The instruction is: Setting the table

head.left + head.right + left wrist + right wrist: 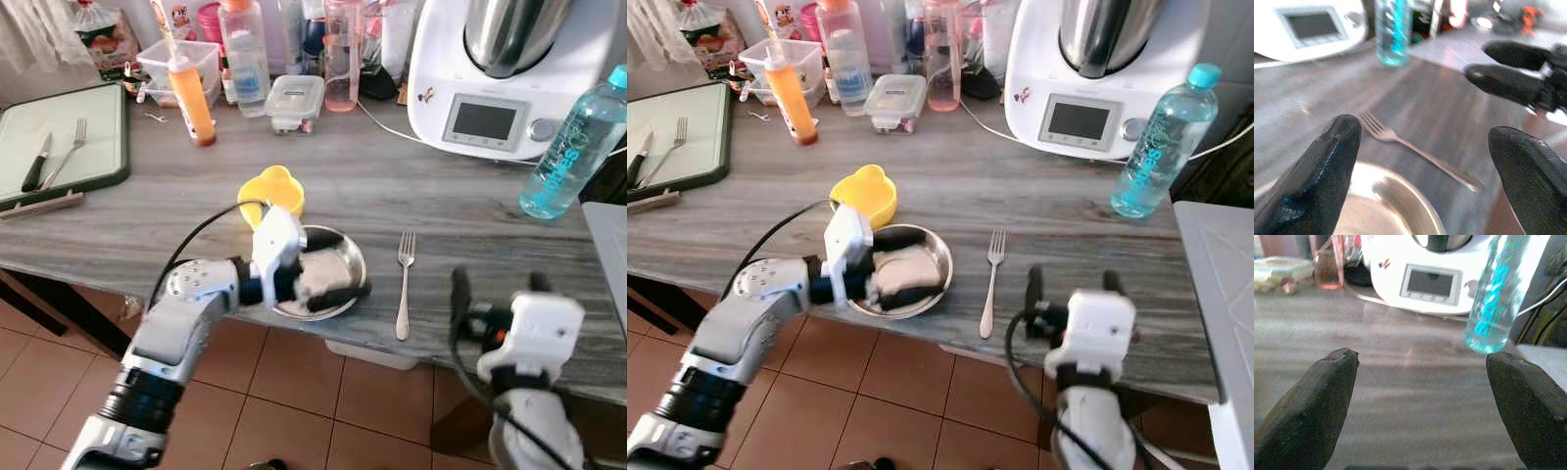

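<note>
A round steel plate (355, 260) lies at the front edge of the grey wooden table (441, 206). A yellow bowl (272, 188) sits just behind it. My left gripper (333, 266) hovers low over the plate, open, one finger near the plate's back rim and the other near its front. In the left wrist view the plate (1396, 196) lies below the spread fingers. A silver fork (403, 284) lies right of the plate, tines pointing away from me. My right gripper (498, 284) is open at the table's front edge, right of the fork, with nothing between its fingers.
A green tray (103, 127) at far left holds a second fork (67, 152) and a knife (36, 164). An orange bottle (192, 98), a lidded container (294, 98), a white kitchen machine (509, 88) and a blue water bottle (573, 147) stand behind.
</note>
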`<state>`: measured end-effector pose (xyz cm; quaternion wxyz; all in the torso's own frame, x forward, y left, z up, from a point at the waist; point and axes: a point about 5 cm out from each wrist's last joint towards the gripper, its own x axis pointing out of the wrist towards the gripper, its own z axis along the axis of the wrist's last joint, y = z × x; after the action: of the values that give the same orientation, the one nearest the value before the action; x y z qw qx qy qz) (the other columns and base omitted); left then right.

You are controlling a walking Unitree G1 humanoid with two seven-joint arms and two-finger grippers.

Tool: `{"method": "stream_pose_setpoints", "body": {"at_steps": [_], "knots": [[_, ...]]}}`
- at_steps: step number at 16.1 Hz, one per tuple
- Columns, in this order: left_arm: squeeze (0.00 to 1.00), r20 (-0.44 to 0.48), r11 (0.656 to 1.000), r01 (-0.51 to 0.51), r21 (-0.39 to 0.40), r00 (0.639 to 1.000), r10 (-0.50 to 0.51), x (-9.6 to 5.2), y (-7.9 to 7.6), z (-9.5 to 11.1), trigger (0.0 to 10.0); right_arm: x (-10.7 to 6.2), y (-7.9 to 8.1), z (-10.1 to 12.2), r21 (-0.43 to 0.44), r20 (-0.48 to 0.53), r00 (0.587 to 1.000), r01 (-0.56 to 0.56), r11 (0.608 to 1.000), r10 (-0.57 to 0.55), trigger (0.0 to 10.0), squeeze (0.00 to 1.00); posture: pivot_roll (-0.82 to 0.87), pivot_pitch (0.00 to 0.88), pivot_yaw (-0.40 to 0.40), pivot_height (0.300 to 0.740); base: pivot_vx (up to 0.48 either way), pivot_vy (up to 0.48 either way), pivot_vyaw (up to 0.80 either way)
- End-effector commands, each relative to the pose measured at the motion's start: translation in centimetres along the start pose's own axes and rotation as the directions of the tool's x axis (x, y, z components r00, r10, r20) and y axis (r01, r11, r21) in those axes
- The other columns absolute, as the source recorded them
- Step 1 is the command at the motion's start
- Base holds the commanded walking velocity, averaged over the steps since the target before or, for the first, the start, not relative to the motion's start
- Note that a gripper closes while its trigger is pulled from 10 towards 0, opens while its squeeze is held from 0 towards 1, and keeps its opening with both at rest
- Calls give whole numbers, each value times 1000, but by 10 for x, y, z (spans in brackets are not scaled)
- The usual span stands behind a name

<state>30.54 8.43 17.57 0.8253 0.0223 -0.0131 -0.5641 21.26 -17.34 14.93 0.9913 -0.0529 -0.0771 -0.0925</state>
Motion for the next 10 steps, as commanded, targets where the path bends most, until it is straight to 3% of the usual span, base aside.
{"method": "stream_pose_setpoints", "body": {"at_steps": [1,4,5,6,7,8,9,10], "knots": [[0,38,998,-63,0,997,63,-2,5,6,10000,-1,-6,4,-3,20,999,35,999,-35,10000,1000,62,104,36,740,0,0,0],[0,121,976,-214,-45,968,218,4,2,8,10000,3,-16,3,-22,27,995,92,996,-91,10000,1000,74,92,20,740,0,0,0],[0,140,950,-309,-55,939,313,7,3,8,10000,7,-20,5,-31,38,992,120,992,-119,10000,510,72,86,15,740,0,0,0],[0,145,938,-340,-61,927,346,6,4,9,10000,9,-21,7,-30,45,991,130,991,-128,10000,63,72,85,15,740,0,0,0],[0,176,902,-431,-25,886,428,5,5,16,10000,10,-25,11,-38,62,987,149,988,-147,10000,0,75,78,12,740,0,0,0],[0,212,879,-474,-49,855,472,5,6,27,10000,8,-29,14,-41,70,985,161,986,-158,10000,0,79,77,10,740,0,0,0],[0,221,867,-495,-54,841,494,7,5,30,10000,6,-33,14,-45,70,984,167,985,-164,10000,0,78,70,11,740,0,0,0],[0,224,842,-539,-6,820,527,6,5,28,10000,1,-38,13,-63,61,984,171,983,-167,10000,0,68,58,10,740,0,0,0]]}}
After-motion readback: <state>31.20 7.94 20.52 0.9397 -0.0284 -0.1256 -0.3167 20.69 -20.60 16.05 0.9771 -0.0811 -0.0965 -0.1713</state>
